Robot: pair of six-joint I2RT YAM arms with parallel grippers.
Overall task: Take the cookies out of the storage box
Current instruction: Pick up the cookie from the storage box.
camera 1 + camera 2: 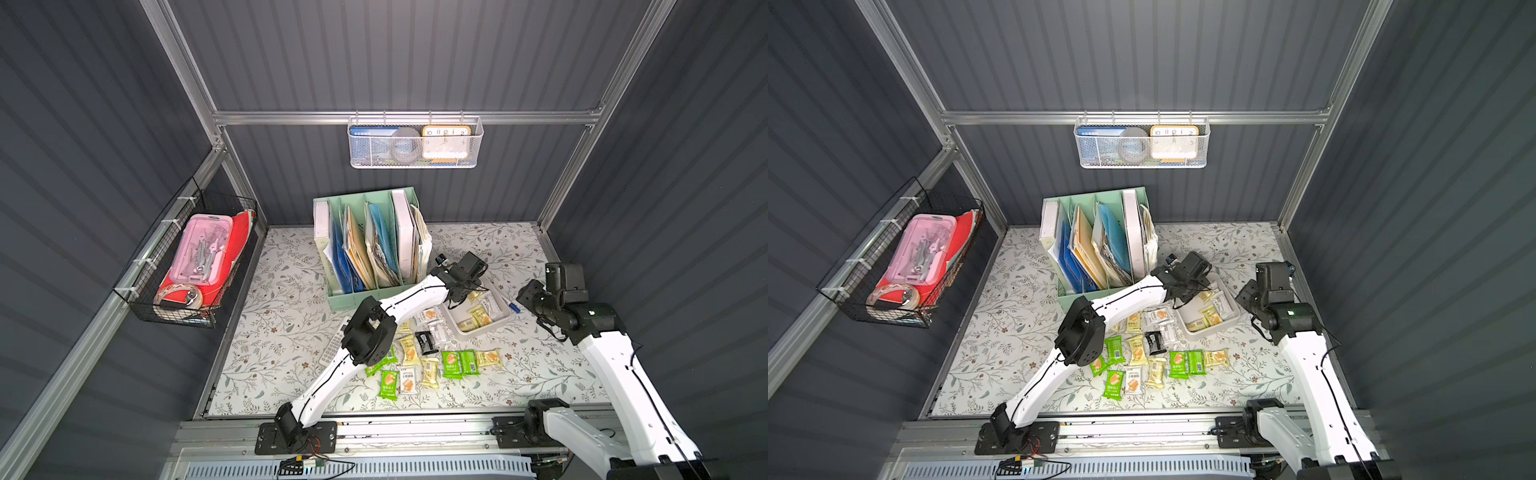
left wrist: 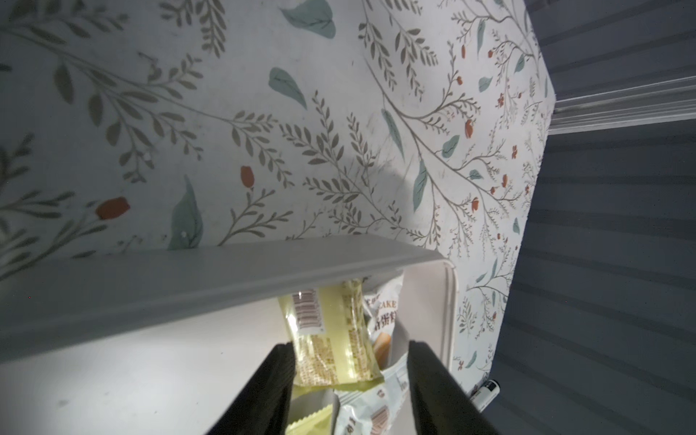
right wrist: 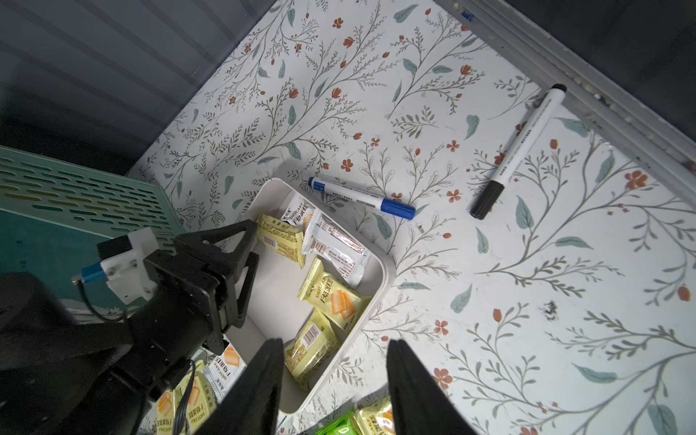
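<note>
Fingers (image 2: 271,391) of left gripper (image 2: 349,344) spread apart around one yellow cookie (image 2: 331,339) in storage box (image 3: 277,295), at 3 o'clock. Right gripper (image 3: 335,341) spread too, empty. Many cookies (image 1: 453,363) out already near 6 o'clock, about five left inside.

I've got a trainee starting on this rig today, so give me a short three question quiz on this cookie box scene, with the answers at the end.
1. True or false: the storage box is empty.
2. What lies on the table right beside the box? A a stapler; B a blue-capped marker; C a clock.
3. Which gripper is down inside the box?
Key: 1 false, cookies lie in it. 2 B. 3 the left gripper, jaws open astride a pale yellow packet.
</note>
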